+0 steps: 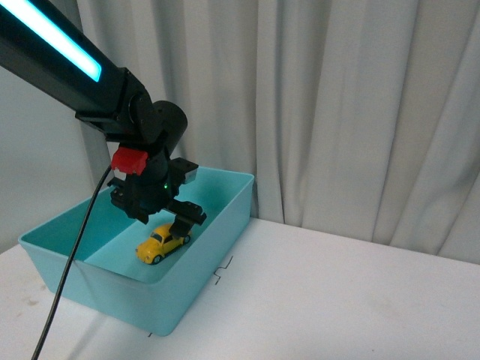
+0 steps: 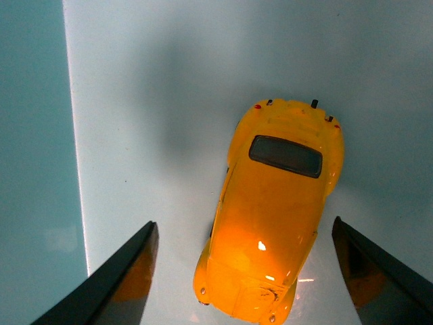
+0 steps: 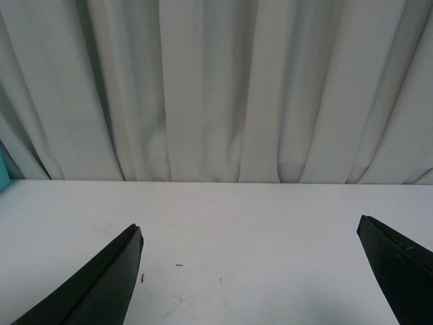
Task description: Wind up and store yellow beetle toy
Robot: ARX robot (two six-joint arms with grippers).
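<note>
1. Front view shows the yellow beetle toy [image 1: 162,243] sitting on its wheels on the floor of the teal bin [image 1: 112,296], which stands on the white counter [image 1: 337,300].
2. The left end effector [image 2: 241,227] hangs just above the toy with its jaws spread wide. In the left wrist view its fingers [image 2: 128,271] flank the body on both sides and touch nothing.
3. The right end effector [image 3: 249,230] is likewise spread and empty, over the counter and facing the curtain [image 3: 216,88].
4. Storing looks essentially done, so the likely risk lies in pulling away. The toy sits nearer one finger than the other, and a crooked lift could clip its glossy body and shove or tip it.
5. If the spring is wound, the freed car may roll into the bin wall.
</note>
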